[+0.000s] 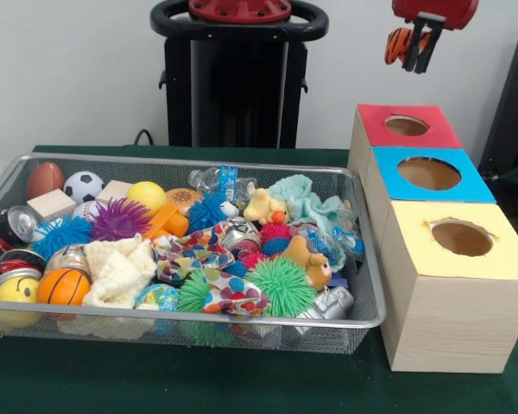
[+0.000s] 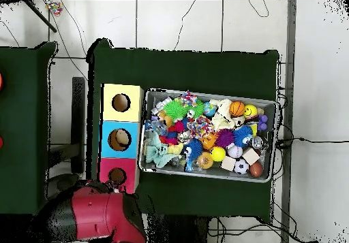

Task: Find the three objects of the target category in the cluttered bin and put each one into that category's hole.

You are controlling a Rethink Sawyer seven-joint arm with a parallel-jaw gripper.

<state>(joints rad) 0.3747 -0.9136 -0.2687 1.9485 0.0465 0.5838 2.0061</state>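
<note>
Front view, left to right: a wire bin [image 1: 190, 164] on the green worktop [image 1: 155, 379] holds dense clutter, with a brown football [image 1: 44, 178], a soccer ball [image 1: 83, 185], wooden blocks [image 1: 52, 203], a yellow ball [image 1: 146, 196] and an orange basketball [image 1: 63, 286] toward its left side. Spiky balls, cloths, cans and plush toys fill the middle and right. Beside the bin stand three boxes with holes: yellow [image 1: 462, 237] nearest, blue [image 1: 428, 173] in the middle, red [image 1: 407, 125] farthest. The hand [image 1: 420, 53] hangs high above the red box, closed on a small orange striped plush toy, apparently a target item. Judged light, soft and irregular in shape, it is unlikely to slip; a grip across its widest part suits it. Nothing stands between the toy and the red hole below. In the bin, remaining plush toys lie partly wedged among neighbours, which could hinder a clean grasp.
</note>
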